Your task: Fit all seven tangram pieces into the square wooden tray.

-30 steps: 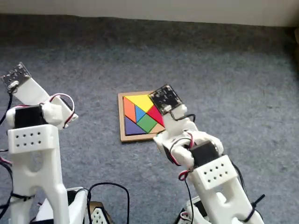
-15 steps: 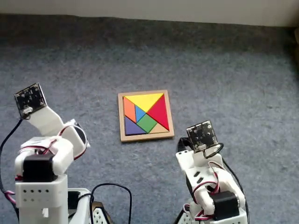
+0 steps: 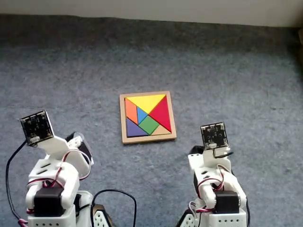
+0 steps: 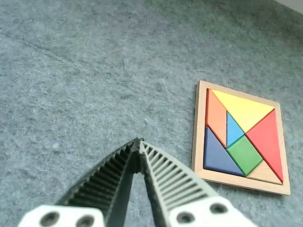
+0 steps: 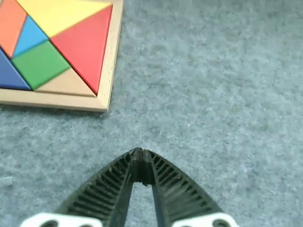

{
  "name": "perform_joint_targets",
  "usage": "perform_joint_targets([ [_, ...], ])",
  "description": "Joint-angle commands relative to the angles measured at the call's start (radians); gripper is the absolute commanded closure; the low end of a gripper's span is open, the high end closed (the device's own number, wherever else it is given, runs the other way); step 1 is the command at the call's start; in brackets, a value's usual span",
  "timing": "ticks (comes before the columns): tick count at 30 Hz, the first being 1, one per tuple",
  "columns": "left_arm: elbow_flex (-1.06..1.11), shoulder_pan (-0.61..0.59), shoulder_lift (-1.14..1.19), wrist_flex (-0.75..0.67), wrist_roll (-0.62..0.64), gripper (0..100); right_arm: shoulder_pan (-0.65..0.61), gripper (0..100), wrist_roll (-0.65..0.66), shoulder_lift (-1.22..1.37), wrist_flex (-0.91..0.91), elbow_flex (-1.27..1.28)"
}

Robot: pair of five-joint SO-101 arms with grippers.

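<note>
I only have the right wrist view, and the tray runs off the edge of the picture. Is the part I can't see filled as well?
Observer: Yes. In the high view the square wooden tray is full. Seven coloured pieces cover it with no gap, and the dark blue triangle shows whole.
Operator: Where is the left claw?
Observer: The left claw is shut and empty over the grey carpet, apart from the tray.
Operator: How do the arms stand relative to the tray?
Observer: The left arm and right arm are folded low on either side. The tray lies between and beyond them, and neither arm touches it.
</note>
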Motion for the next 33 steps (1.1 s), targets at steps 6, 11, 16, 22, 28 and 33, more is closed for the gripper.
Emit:
perform_joint_targets([
  [6,0.216,0.013,-0.162,-0.032,-0.163,99,0.021,99.1,0.003,-0.010,-0.050,0.105],
  [11,0.312,0.012,-0.160,-0.032,-0.244,99,0.021,99.2,0.003,-0.007,-0.107,0.251],
  [16,0.414,-0.008,-0.160,-0.032,-0.318,99,0.019,99.3,0.003,-0.007,-0.007,0.257],
  [22,0.484,-0.116,-0.156,-0.141,-0.377,99,0.019,99.3,0.006,-0.007,0.065,0.255],
  [28,0.484,-0.159,-0.154,-0.117,-0.430,99,0.019,99.3,0.008,-0.007,0.082,0.255],
  [33,0.484,-0.166,-0.154,-0.015,-0.474,99,0.019,99.3,0.008,-0.007,0.082,0.255],
])
